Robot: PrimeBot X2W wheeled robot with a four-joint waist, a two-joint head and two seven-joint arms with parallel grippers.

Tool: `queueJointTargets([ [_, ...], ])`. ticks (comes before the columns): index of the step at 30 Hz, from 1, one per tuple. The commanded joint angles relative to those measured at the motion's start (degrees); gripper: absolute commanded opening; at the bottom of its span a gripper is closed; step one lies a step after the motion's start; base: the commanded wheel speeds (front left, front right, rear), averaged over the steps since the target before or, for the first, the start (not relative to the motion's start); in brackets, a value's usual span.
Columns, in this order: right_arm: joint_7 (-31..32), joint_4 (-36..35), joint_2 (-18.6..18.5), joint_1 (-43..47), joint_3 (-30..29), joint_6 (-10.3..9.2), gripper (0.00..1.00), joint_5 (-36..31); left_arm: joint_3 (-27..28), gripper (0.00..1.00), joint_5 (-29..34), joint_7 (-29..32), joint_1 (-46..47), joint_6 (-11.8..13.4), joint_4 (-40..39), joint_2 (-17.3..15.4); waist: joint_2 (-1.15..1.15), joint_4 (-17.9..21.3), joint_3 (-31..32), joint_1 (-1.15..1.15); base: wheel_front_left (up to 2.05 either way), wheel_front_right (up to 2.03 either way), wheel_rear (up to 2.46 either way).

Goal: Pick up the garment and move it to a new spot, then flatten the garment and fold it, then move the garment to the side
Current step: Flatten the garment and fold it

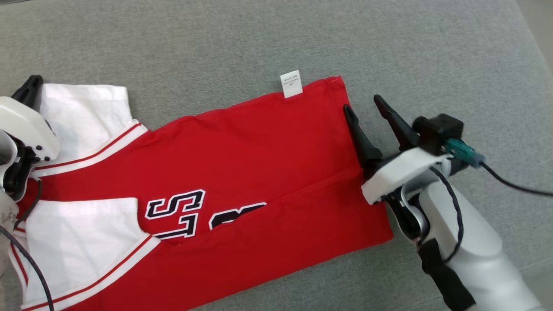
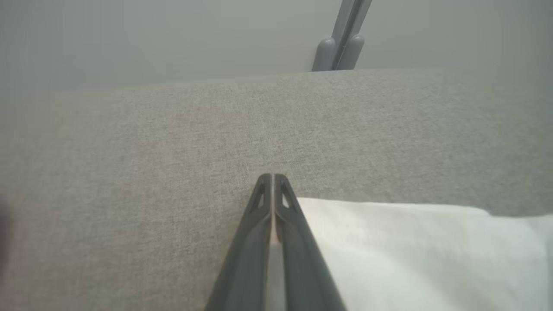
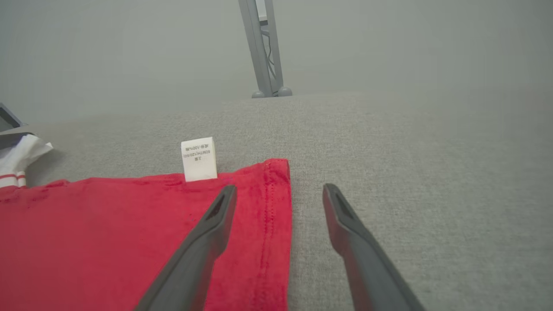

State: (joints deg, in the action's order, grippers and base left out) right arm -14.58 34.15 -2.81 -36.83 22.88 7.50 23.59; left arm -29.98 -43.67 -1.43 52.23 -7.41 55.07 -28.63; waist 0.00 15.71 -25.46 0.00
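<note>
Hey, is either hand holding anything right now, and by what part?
The left hand is shut, apparently pinching the garment by its white sleeve edge. The right hand is open, holding nothing.

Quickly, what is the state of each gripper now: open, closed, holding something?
Left gripper: closed, beside the jersey's white sleeve; grip on it cannot be told.
Right gripper: open, holding nothing, straddling the red hem.

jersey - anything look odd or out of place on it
Yes. A white care tag sticks out past the far edge of the red jersey, near the hem corner, over the grey surface. Nearer the camera, a folded-over flap cuts across the black lettering, hiding part of it.
</note>
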Motion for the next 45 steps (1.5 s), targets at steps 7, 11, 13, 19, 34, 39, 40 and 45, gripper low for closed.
queueJointTargets([
  [7,1.88,14.73,-0.22,-12.14,4.82,-0.01,1.00,5.61,-1.89,0.00,-0.24,-2.64,2.74,-0.05,-1.25,1.02,0.00,-2.78,-0.62,0.00,0.00,0.00,0.00],
  [11,2.16,20.69,-0.22,-16.48,6.90,-0.01,1.00,8.82,-2.74,0.00,-0.49,-3.59,3.51,-0.06,-1.47,1.56,0.00,-3.95,-1.14,0.00,0.00,0.00,0.00],
  [13,2.60,23.40,-0.24,-18.11,8.11,-0.01,1.00,9.97,-3.21,0.00,-0.73,-3.86,3.70,-0.06,-1.54,1.85,0.00,-4.43,-1.32,0.00,0.00,0.00,0.00],
  [19,3.03,28.10,-0.23,-20.53,11.54,-0.01,0.34,13.73,-4.49,0.00,-1.30,-4.78,4.15,-0.06,-1.59,2.54,0.00,-5.44,-1.54,0.00,0.00,0.00,0.00],
  [34,-0.61,31.28,-0.26,-22.66,14.68,-0.01,0.00,17.35,-6.22,0.00,-3.44,-9.72,2.19,-0.06,-2.38,1.85,0.00,-6.26,1.60,0.00,0.00,0.00,0.00],
  [39,-0.77,28.74,-0.95,-20.62,12.97,-0.01,0.00,16.78,-6.60,0.00,-4.38,-11.75,0.02,-0.06,-4.87,1.96,0.00,-7.48,3.39,0.00,0.00,0.00,0.00],
  [40,-0.74,27.65,-1.54,-19.81,12.52,-0.01,0.00,16.40,-6.59,0.00,-4.42,-12.20,-0.70,-0.06,-5.63,1.96,0.00,-7.83,3.90,0.00,0.00,0.00,0.00],
  [45,-0.69,20.42,-4.47,-14.22,10.65,-0.01,0.00,16.06,-5.29,0.00,-5.26,-13.49,-5.31,-0.06,-10.53,1.86,0.00,-9.57,6.48,0.00,0.00,0.00,0.00],
])
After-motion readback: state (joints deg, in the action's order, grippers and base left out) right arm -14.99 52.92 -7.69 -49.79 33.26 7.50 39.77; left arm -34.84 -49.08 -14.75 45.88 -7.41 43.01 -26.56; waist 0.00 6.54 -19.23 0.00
